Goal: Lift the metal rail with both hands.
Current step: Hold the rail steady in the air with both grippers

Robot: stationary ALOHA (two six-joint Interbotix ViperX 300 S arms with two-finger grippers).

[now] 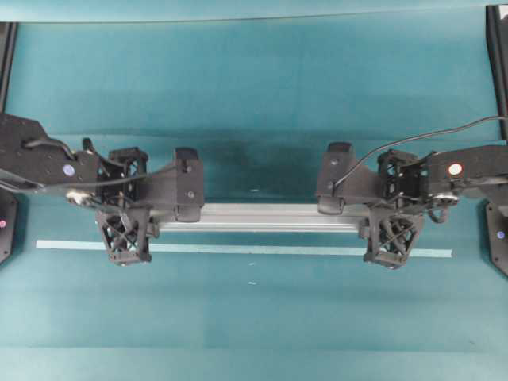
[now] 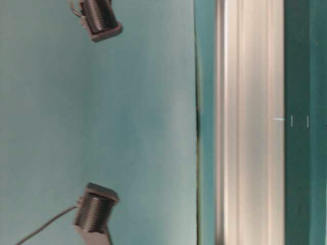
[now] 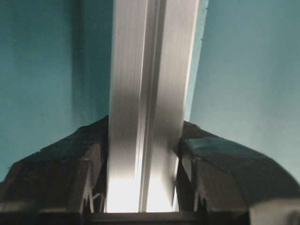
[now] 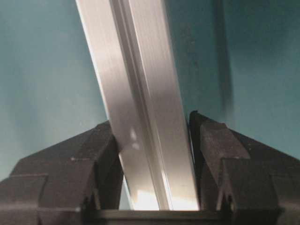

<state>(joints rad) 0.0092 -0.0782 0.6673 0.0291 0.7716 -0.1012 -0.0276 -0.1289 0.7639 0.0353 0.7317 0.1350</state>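
The metal rail (image 1: 262, 216) is a silver grooved bar lying left to right across the middle of the overhead view, with both ends hidden under the grippers. My left gripper (image 1: 139, 214) is shut on its left end and my right gripper (image 1: 382, 216) on its right end. In the left wrist view the rail (image 3: 147, 93) runs straight between the gripper's (image 3: 145, 140) black fingers (image 3: 206, 159). In the right wrist view the rail (image 4: 136, 84) slants between the gripper's (image 4: 152, 136) fingers (image 4: 93, 150). It runs up the right side of the table-level view (image 2: 250, 122). A broad shadow lies on the table behind it.
A thin pale-teal tape strip (image 1: 238, 248) lies on the teal table (image 1: 254, 317) just in front of the rail. Black arm bases stand at the left edge (image 1: 6, 222) and right edge (image 1: 498, 230). Two black cylindrical arm parts (image 2: 97, 206) show in the table-level view.
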